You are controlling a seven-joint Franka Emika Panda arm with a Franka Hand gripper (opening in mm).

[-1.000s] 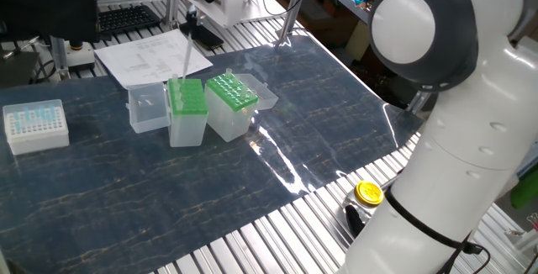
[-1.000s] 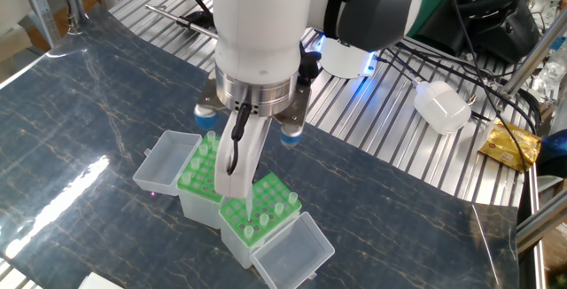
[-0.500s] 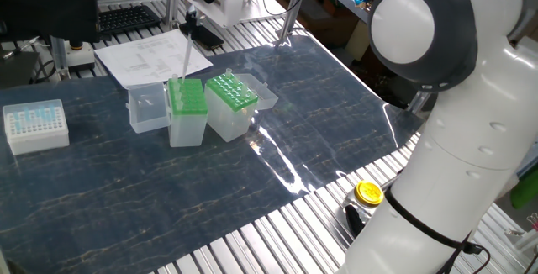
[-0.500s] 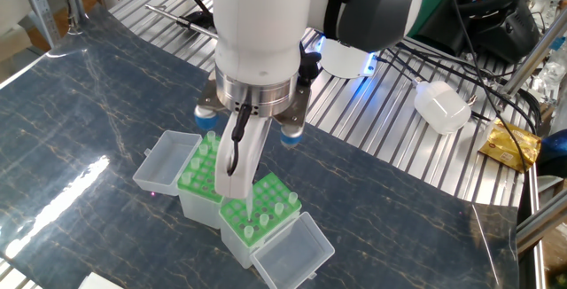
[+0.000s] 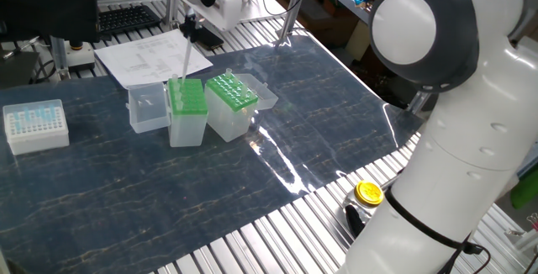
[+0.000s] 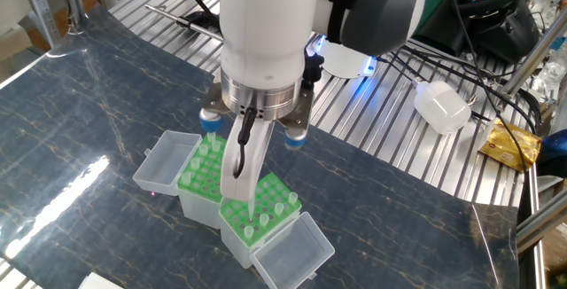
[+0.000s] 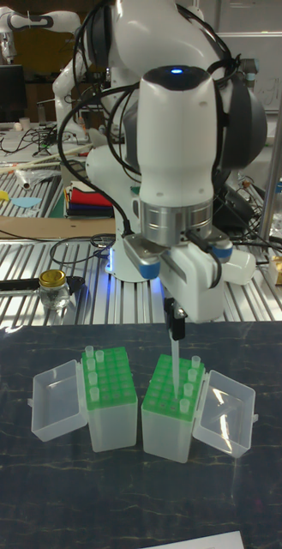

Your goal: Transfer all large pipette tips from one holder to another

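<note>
My gripper [image 5: 192,32] [image 6: 239,187] [image 7: 175,330] is shut on one large pipette tip [image 5: 184,60] [image 7: 175,364], which hangs upright. Its lower end reaches the green top of the narrower, taller box [image 5: 187,110] [image 6: 257,218] [image 7: 169,420]. I cannot tell whether it sits in a hole. Several tips stand along one side of that rack. The wider holder [image 5: 231,102] [image 6: 202,172] [image 7: 115,412] stands right beside it, with several tips in one edge row. In the other fixed view my white gripper body hides most of the held tip.
Clear hinged lids [image 7: 59,399] [image 7: 222,412] lie open at the outer side of each box. A white box with pale-blue tips [image 5: 35,125] sits far left. Papers [image 5: 151,55] lie behind the boxes. A yellow-lidded jar [image 5: 368,194] stands near the robot's base.
The gripper with the held tip has shifted slightly, a little lower over the narrower box. The boxes have not moved.
</note>
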